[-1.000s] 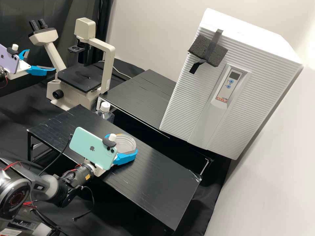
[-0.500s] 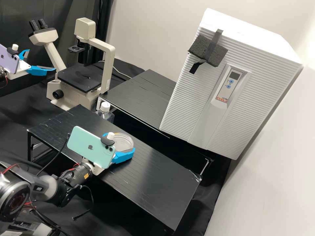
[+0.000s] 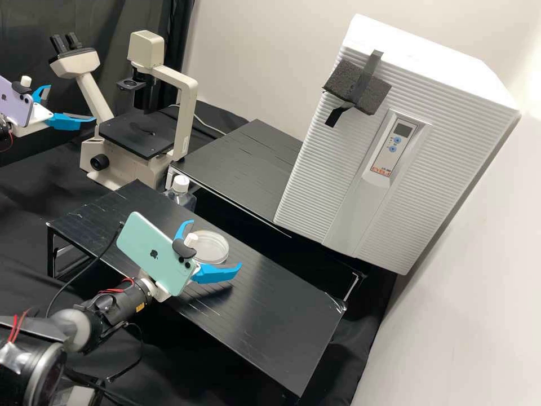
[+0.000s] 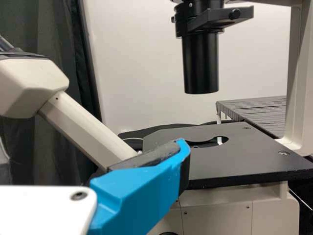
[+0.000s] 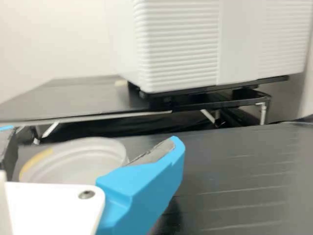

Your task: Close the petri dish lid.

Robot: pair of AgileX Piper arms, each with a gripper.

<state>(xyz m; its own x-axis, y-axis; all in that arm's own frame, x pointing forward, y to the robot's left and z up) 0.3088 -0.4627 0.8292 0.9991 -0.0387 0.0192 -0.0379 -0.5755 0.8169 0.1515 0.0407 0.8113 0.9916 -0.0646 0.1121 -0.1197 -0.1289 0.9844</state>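
Observation:
The right gripper [image 3: 217, 242] stands open over the front black shelf, its two blue fingers spread around the clear round petri dish [image 3: 211, 248]. In the right wrist view, the dish [image 5: 80, 160] lies between the spread fingers of the right gripper [image 5: 93, 142], partly hidden by the white mount. Whether its lid is fully seated, I cannot tell. The left gripper [image 3: 72, 102] is at the far left before the microscope, open and holding nothing; from its own wrist camera, the left gripper [image 4: 93, 144] has one finger in front of the microscope stage.
A microscope [image 3: 186, 113] stands behind the front shelf [image 3: 282, 316]. A bottle with a white cap [image 3: 180, 183] is behind that shelf, close to the dish. The rear shelf [image 3: 242, 163] is farther back, with a large white ribbed unit [image 3: 315, 186] at the right.
The right gripper's fingers have opened from around the petri dish. Earlier, dish and gripper shifted slightly left together. The left gripper has kept still.

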